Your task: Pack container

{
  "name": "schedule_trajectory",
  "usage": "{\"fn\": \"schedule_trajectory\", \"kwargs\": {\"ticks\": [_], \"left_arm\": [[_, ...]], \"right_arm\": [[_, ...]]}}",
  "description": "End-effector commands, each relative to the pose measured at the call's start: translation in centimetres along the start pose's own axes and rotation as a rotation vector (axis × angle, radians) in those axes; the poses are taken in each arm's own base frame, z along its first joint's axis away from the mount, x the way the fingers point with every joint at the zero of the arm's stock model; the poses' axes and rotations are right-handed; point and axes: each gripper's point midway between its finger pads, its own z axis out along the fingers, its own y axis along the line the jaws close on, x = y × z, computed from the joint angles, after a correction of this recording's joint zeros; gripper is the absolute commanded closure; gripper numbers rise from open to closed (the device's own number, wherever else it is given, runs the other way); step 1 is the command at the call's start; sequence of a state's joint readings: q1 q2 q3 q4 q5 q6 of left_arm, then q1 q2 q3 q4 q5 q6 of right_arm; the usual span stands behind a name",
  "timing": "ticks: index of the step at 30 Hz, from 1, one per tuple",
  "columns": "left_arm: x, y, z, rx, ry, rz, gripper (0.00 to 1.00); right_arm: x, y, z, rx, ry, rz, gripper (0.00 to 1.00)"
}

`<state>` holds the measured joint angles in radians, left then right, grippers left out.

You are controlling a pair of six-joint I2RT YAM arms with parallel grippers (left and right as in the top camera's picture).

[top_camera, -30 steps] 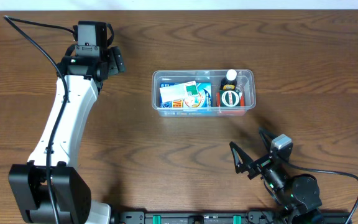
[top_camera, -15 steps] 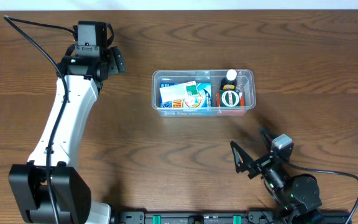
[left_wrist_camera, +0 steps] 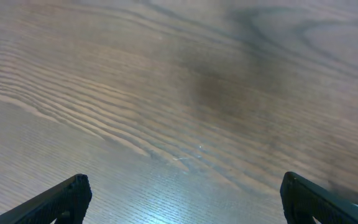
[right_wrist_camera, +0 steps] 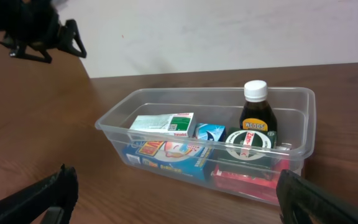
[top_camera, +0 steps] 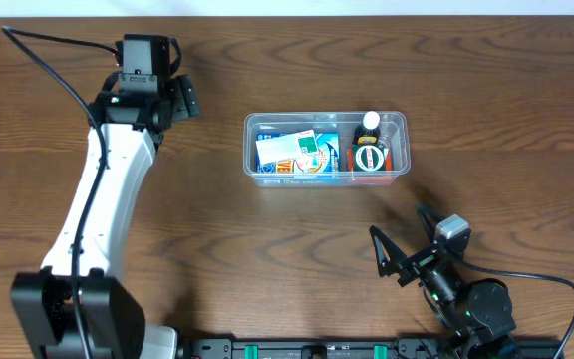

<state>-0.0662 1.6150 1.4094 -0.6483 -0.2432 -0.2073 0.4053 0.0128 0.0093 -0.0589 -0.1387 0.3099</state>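
Note:
The clear plastic container (top_camera: pixel 250 150) sits mid-table and also shows in the right wrist view (right_wrist_camera: pixel 303 134). It holds blue and white boxes (top_camera: pixel 295 153), a green box with a round white logo (top_camera: pixel 370 159), a red box under the green one, and a dark bottle with a white cap (right_wrist_camera: pixel 257 112). My left gripper (top_camera: pixel 179 97) is open and empty at the far left, well apart from the container; its view shows only bare wood between its fingers (left_wrist_camera: pixel 182 202). My right gripper (top_camera: pixel 404 242) is open and empty near the front edge, pointing at the container.
The brown wooden table (top_camera: pixel 526 120) fills the view. A pale wall (right_wrist_camera: pixel 229 31) stands behind the table's far edge. The left arm (top_camera: pixel 98 199) stretches along the left side.

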Motion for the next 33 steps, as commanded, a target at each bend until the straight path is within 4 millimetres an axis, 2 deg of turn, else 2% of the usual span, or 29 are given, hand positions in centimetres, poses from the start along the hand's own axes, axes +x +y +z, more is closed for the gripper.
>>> {"fn": "schedule_trajectory", "kwargs": {"ticks": [1,5,9,12,18,21,24,28,33], "left_arm": [[-1.4,0.7,-2.8,0.008,-0.072,-0.031,0.02],[-1.6,1.4,-5.1,0.022,-0.121,-0.047,0.02],[0.3,2.5,-6.9,0.026,-0.138,-0.053,0.02],[3.7,3.6,-7.4,0.021,-0.120,-0.047,0.02],[13.1,6.2,-7.2,0.012,-0.087,-0.036,0.02],[16.0,6.9,-7.0,0.042,-0.188,-0.070,0.02],[16.7,7.0,-7.0,0.096,-0.345,-0.119,0.02],[16.4,6.6,-7.2,0.170,-0.529,-0.173,0.02],[16.2,5.8,-6.9,0.237,-0.646,-0.199,0.02]], "right_arm": [[0.3,0.0,0.0,0.000,0.006,-0.011,0.01],[0.3,0.0,0.0,0.000,0.006,-0.011,0.01],[0.3,0.0,0.0,0.000,0.006,-0.011,0.01],[0.3,0.0,0.0,0.000,0.006,-0.011,0.01],[0.3,0.0,0.0,0.000,0.006,-0.011,0.01],[0.3,0.0,0.0,0.000,0.006,-0.011,0.01],[0.3,0.0,0.0,0.000,0.006,-0.011,0.01],[0.3,0.0,0.0,0.000,0.006,-0.011,0.01],[0.3,0.0,0.0,0.000,0.006,-0.011,0.01]]}}
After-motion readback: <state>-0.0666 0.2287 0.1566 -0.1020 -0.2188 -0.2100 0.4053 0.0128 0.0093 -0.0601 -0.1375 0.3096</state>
